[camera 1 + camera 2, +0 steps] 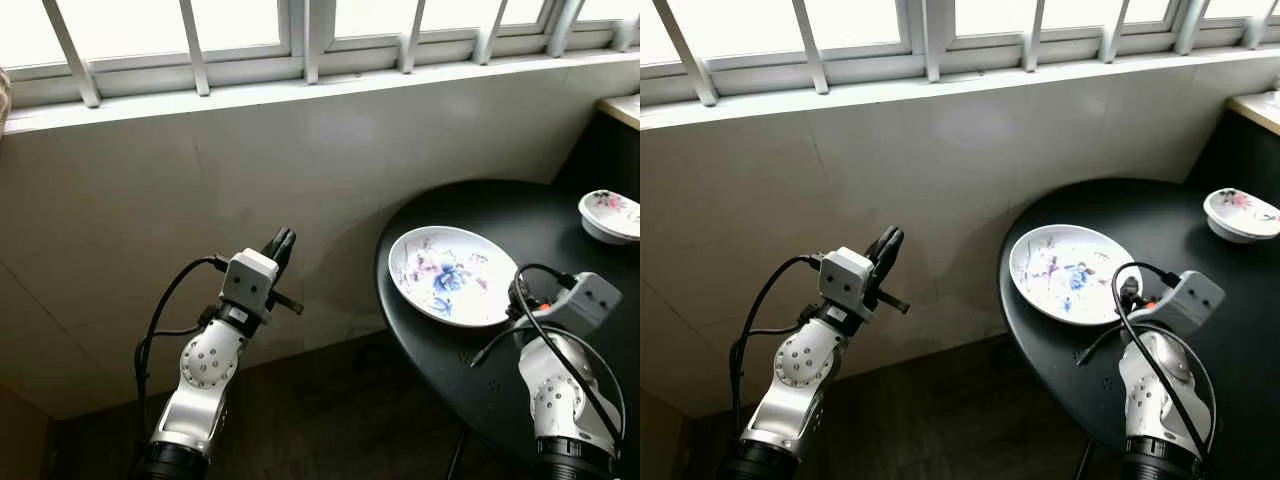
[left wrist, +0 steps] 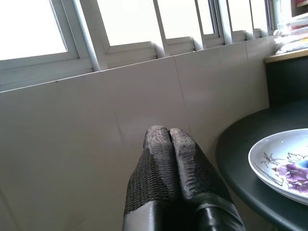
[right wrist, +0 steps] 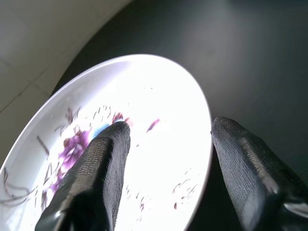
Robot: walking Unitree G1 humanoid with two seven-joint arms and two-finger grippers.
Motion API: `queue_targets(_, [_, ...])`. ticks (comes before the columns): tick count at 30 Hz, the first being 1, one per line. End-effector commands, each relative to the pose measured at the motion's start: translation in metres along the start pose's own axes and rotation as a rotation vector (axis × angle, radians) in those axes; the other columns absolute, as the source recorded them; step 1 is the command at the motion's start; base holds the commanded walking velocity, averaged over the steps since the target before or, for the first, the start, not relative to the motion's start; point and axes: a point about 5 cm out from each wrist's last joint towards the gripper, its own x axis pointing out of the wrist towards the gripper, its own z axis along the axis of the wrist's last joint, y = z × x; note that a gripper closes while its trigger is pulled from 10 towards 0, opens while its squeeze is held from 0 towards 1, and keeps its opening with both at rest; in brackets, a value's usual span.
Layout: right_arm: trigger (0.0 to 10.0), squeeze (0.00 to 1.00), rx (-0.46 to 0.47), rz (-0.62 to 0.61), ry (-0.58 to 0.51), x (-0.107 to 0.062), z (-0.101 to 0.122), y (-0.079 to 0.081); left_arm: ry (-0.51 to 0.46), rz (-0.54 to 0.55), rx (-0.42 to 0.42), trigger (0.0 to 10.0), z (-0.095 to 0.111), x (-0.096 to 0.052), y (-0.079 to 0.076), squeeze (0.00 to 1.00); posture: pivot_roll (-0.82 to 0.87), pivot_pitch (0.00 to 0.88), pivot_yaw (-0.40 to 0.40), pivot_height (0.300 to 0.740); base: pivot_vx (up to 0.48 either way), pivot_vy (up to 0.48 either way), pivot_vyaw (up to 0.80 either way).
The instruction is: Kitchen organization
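Right gripper [image 3: 166,137] spread wide at near edge of flowered white plate [image 1: 452,275], one finger over the plate's painted face, the other past its rim above the round black table [image 1: 520,390]; nothing gripped, and contact with the rim impossible to tell. Plate lying flat near table's left edge, a small flowered bowl [image 1: 610,214] well apart at the far right. Left gripper [image 2: 169,139] clenched empty, fingertips pressed together, raised off the table's left side and aimed at the pale tiled wall [image 1: 180,200] under barred windows [image 1: 300,40].
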Motion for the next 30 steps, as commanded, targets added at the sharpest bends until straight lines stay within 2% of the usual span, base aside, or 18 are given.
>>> queue_targets(1, [10.0, 0.0, 0.023, 0.011, 0.022, 0.002, 0.001, -0.003, 0.014, -0.005, 0.011, 10.0, -0.002, 0.001, 0.0, 0.0, 0.1, 0.0, -0.056, 0.74, 0.0, 0.0, 0.0])
queue_targets(5, [10.0, 0.0, 0.065, -0.005, 0.069, 0.006, -0.002, -0.006, 0.015, -0.007, 0.013, 10.0, -0.002, 0.001, 0.0, 0.0, 0.1, 0.0, -0.056, 0.74, 0.0, 0.0, 0.0])
queue_targets(13, [10.0, 0.0, 0.069, -0.027, 0.111, 0.007, -0.009, -0.009, 0.018, -0.011, 0.013, 10.0, -0.002, 0.001, 0.0, 0.0, 0.1, 0.0, -0.056, 0.74, 0.0, 0.0, 0.0])
queue_targets(20, [10.0, 0.0, 0.16, -0.026, 0.26, 0.013, -0.029, -0.014, 0.023, -0.012, 0.014, 10.0, -0.003, 0.001, 0.0, 0.0, 0.09, 0.0, -0.052, 0.74, 0.0, 0.0, 0.0])
queue_targets(22, [10.0, 0.0, 0.181, -0.022, 0.262, 0.014, -0.029, -0.015, 0.023, -0.012, 0.014, 10.0, -0.003, 0.002, -0.001, 0.0, 0.1, 0.0, -0.057, 0.74, 0.0, 0.0, 0.0])
queue_targets(23, [8.7, 0.0, 0.188, -0.013, 0.255, 0.015, -0.027, -0.015, 0.024, -0.011, 0.014, 10.0, -0.003, 0.002, -0.001, 0.0, 0.1, 0.0, -0.057, 0.74, 0.0, 0.0, 0.0])
queue_targets(24, [4.8, 0.0, 0.193, 0.007, 0.243, 0.016, -0.024, -0.013, 0.024, -0.009, 0.014, 10.0, -0.003, 0.002, -0.001, 0.0, 0.1, 0.0, -0.057, 0.74, 0.0, 0.0, 0.0])
queue_targets(25, [4.8, 0.0, 0.193, 0.011, 0.24, 0.016, -0.024, -0.013, 0.025, -0.009, 0.014, 10.0, -0.003, 0.002, -0.001, 0.0, 0.1, 0.0, -0.057, 0.74, 0.0, 0.0, 0.0])
queue_targets(26, [1.1, 0.0, 0.174, 0.014, 0.262, 0.015, -0.027, -0.012, 0.026, -0.008, 0.014, 10.0, -0.003, 0.002, -0.001, 0.0, 0.1, 0.0, -0.06, 0.74, 0.0, 0.0, 0.0])
queue_targets(27, [0.0, 0.0, 0.168, 0.009, 0.269, 0.015, -0.028, -0.012, 0.026, -0.007, 0.014, 10.0, -0.003, 0.002, -0.001, 0.0, 0.1, 0.0, -0.06, 0.74, 0.0, 0.0, 0.0])
queue_targets(30, [0.0, 0.0, 0.17, -0.014, 0.267, 0.016, -0.028, -0.014, 0.03, -0.007, 0.012, 10.0, -0.004, 0.001, -0.001, 0.0, 0.09, 0.0, -0.059, 0.74, 0.0, 0.0, 0.0])
